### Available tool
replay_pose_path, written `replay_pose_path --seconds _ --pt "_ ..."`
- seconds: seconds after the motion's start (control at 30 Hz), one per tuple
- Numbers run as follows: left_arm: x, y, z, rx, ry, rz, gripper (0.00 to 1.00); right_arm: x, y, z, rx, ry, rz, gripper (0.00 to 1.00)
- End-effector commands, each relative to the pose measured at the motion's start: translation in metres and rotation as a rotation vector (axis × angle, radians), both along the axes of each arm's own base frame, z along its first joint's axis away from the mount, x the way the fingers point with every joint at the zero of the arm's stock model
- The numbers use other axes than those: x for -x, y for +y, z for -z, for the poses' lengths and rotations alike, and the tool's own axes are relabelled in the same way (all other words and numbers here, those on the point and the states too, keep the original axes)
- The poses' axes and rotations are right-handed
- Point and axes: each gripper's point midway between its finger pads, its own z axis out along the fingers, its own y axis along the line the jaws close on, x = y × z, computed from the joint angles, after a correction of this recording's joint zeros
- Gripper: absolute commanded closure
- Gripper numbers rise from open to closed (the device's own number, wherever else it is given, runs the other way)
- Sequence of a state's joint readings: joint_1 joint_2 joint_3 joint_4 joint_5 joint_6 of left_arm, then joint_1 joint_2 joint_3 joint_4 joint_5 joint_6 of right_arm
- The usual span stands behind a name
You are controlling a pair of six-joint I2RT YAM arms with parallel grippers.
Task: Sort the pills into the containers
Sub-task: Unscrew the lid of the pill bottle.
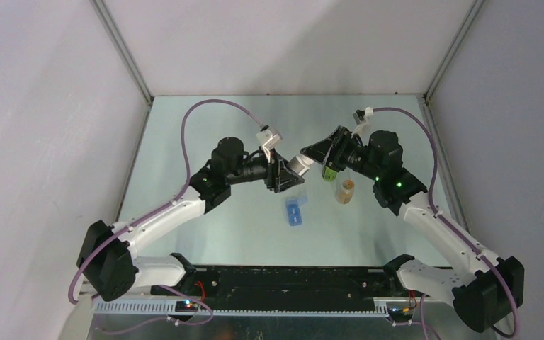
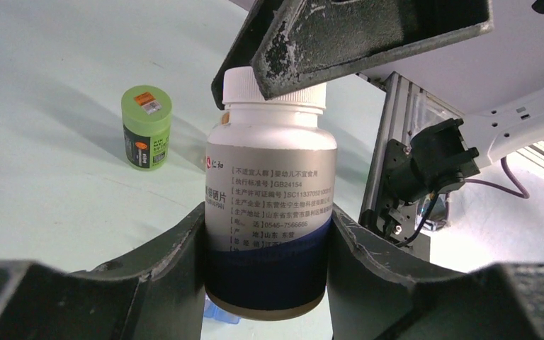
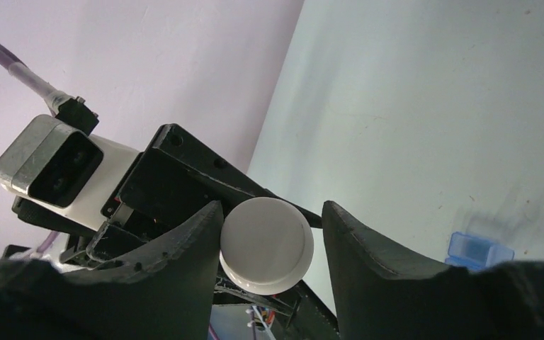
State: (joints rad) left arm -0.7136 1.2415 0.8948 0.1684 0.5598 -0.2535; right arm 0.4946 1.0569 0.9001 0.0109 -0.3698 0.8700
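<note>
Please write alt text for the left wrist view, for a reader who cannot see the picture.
The left claw grips a white pill bottle with a silver and blue label, while the right claw reaches over the bottle's white cap. Behind, a small green-lidded bottle stands on the pale table.

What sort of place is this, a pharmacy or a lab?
Probably a robotics test bench, not a pharmacy: a table boxed in by plain walls on a metal frame, a left arm and right arm bolted at its edge, and a few props like the white bottle and blue pill box.
</note>
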Motion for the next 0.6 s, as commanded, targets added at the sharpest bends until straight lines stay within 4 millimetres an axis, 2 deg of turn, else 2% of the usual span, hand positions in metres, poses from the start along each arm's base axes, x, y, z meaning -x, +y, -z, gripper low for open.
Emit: replay_pose_path --seconds 0.0,0.23,0.4,0.5,0.57 --pt "-0.002 -0.002 -0.021 0.057 -0.061 -0.006 1.0 0.006 0.006 -0.009 0.017 -0.049 -0.079 0.44" --pt "0.008 -0.004 -0.021 0.075 -0.019 0.041 1.0 0.018 0.001 -0.012 0.077 -0.297 -0.307 0.62" --pt "0.03 -0.006 -0.026 0.099 -0.012 0.154 1.0 0.049 -0.003 -0.011 0.043 -0.458 -0.607 0.65" --pt "0.039 -0.005 -0.029 0.111 -0.023 0.197 1.0 0.062 -0.003 -0.014 0.028 -0.528 -0.708 0.71" --pt "0.038 -0.003 -0.03 0.113 -0.033 0.183 1.0 0.054 -0.005 -0.017 0.043 -0.524 -0.639 0.33"
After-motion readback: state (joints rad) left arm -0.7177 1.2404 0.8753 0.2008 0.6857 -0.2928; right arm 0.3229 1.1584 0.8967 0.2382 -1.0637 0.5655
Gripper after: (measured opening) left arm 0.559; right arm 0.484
